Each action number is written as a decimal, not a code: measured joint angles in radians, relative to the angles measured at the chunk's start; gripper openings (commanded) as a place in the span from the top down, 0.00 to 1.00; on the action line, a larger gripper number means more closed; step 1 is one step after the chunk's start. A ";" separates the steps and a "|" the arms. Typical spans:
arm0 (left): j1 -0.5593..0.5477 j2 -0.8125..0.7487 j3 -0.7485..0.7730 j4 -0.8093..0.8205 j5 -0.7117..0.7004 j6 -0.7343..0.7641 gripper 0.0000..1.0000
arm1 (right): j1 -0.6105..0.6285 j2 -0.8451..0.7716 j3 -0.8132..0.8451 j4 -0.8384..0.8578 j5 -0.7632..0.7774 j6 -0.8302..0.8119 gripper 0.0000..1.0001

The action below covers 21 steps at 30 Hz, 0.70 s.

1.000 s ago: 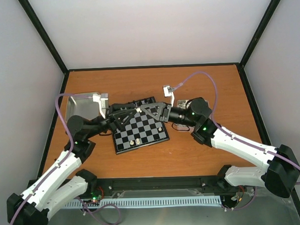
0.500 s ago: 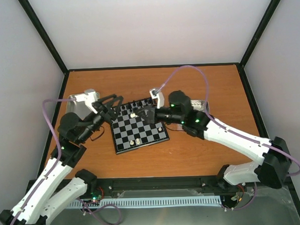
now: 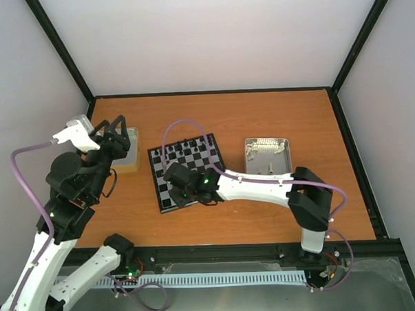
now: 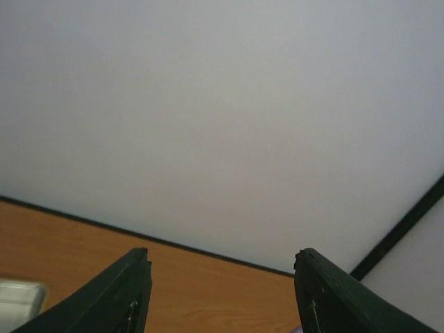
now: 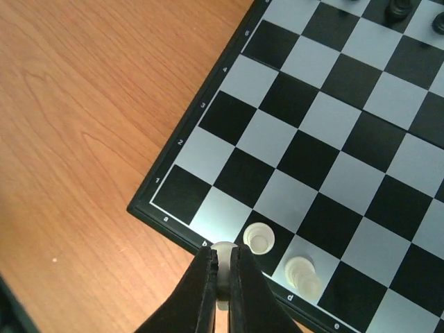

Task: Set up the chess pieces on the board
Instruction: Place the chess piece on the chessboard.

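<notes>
Right jaws, on my wrist feed: clamped on one cream chess piece (image 5: 224, 248) at the board (image 5: 326, 139) border by the letter b. Two more cream pieces (image 5: 260, 239) stand just beside it on the nearest row. Left jaws: apart, holding nothing, raised over the counter (image 3: 265, 215) at its left side.

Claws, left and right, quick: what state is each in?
Left claw: open, empty.
Right claw: shut on a tiny cream-white chess piece.
</notes>
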 measured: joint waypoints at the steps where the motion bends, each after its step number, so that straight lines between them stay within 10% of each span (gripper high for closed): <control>1: 0.000 0.000 0.000 -0.016 -0.020 0.000 0.43 | 0.011 0.023 0.017 -0.016 0.020 -0.010 0.97; 21: 0.000 -0.051 0.008 -0.162 -0.281 -0.055 0.42 | 0.083 0.275 0.237 -0.133 0.142 -0.087 0.97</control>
